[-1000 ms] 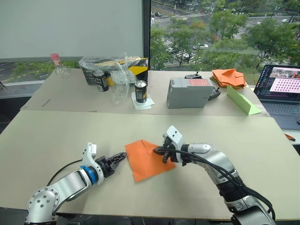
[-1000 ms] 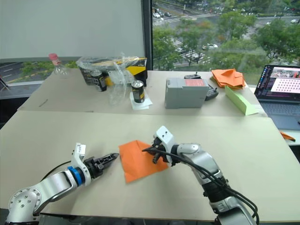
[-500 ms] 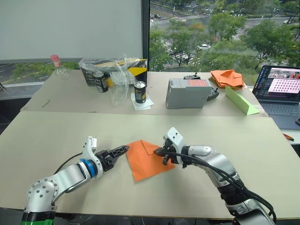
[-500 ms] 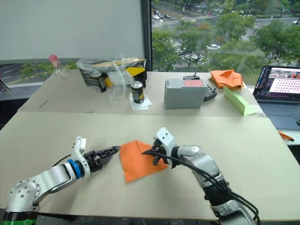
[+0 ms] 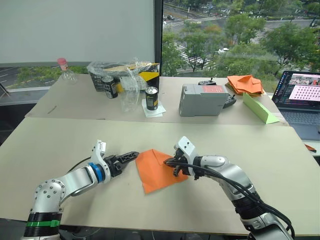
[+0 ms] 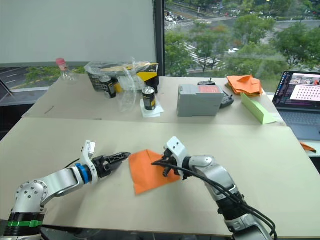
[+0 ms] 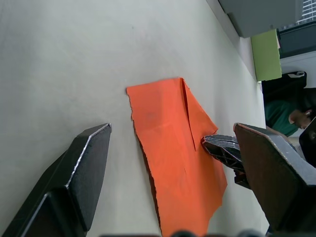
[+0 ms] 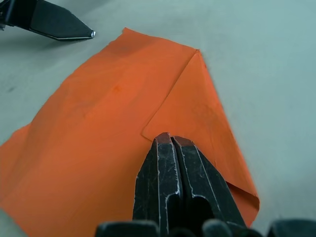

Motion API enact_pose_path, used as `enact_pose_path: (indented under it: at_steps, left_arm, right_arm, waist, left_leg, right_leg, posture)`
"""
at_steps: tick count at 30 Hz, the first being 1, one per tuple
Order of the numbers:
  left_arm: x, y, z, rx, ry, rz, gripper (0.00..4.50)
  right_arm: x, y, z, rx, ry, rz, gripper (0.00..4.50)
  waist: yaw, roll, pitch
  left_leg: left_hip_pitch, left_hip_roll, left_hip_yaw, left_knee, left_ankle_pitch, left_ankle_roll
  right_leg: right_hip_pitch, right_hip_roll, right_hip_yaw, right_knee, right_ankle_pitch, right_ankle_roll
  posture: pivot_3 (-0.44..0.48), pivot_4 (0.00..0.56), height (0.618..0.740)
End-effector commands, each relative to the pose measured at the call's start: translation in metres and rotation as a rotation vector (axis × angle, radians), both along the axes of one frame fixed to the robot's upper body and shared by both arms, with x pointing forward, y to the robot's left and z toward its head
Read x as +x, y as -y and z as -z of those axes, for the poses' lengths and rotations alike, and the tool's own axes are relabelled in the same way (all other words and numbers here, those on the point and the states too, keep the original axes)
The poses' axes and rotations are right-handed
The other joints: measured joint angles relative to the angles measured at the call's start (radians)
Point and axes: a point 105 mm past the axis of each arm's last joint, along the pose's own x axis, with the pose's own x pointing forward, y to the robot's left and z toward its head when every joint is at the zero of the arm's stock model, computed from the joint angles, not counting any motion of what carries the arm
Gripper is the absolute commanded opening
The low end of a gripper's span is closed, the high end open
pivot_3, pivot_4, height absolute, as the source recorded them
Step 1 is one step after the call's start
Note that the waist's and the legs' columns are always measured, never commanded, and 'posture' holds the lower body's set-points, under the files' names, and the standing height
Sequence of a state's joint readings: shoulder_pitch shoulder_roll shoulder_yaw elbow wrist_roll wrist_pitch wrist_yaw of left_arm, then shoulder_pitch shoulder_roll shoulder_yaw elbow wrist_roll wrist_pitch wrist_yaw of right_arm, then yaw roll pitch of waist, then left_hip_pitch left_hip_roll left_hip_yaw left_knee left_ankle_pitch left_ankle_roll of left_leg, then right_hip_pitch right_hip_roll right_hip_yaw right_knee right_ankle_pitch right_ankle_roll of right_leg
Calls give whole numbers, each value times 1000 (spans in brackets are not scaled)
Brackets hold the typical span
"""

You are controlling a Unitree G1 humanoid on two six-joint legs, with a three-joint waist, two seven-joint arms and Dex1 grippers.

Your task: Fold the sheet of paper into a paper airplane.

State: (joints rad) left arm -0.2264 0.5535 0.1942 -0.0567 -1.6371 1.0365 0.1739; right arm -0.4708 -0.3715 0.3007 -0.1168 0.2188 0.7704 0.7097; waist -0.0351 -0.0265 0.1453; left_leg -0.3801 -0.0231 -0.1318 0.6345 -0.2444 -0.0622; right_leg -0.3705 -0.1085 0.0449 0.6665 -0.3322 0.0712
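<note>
Paper flat on the near worktop [image 5: 60, 145], and the fold is under way: the sheet of paper [image 5: 156, 170] lies between the two arms with one far corner already turned down into a small triangular flap. The right tool [image 8: 174, 142] is clenched, fingers together, with nothing between them, its tip pressing down on the sheet right at the point of that flap. The left tool [image 7: 168, 148] is released, fingers spread wide, its tips just beside the sheet's left edge and not on it.

My read: this is the crease-setting step, early in the airplane. To do it well, the right tool should keep firm downward pressure at the flap point so the sheet cannot skid, while the left tool comes onto the paper low and runs along the fold line rather than nudging the edge, which looks ragged and likely to crumple.

Room is generous: bare worktop on every side of the sheet. The cans [image 5: 151, 98], the grey box [image 5: 202, 99] and the heap of orange pieces [image 5: 244, 83] sit well apart on the far worktop, and the laptop on a separate surface off its right end.
</note>
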Motion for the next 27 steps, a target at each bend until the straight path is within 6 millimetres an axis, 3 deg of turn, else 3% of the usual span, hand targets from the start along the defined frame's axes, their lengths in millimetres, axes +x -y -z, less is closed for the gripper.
enact_pose_path:
  at_steps: [1, 9, 27]
  left_arm:
    - [0, 8, 17, 17, -63, 35, 4254]
    - [9, 33, 14, -27, -61, 121, 4254]
    - [11, 36, 11, -41, -63, 143, 4254]
  right_arm:
    - [-1, -3, -11, 13, 35, -11, 0]
    - [-1, -4, -11, 11, 37, -13, 0]
    - [-4, -4, -7, 17, 33, 5, 0]
  waist:
    - [3, 0, 0]
    - [17, 0, 0]
    - [17, 0, 0]
  left_leg:
    - [0, 0, 0, 0, 0, 0]
    - [-2, -1, 0, 3, 0, 0]
    - [-2, -1, -1, 4, 0, 0]
  right_leg:
    - [0, 0, 0, 0, 0, 0]
    - [1, -1, 0, 0, 0, 0]
    - [0, -1, -1, 0, 0, 0]
  posture:
    - [0, 150, 740]
    - [0, 150, 740]
    - [0, 150, 740]
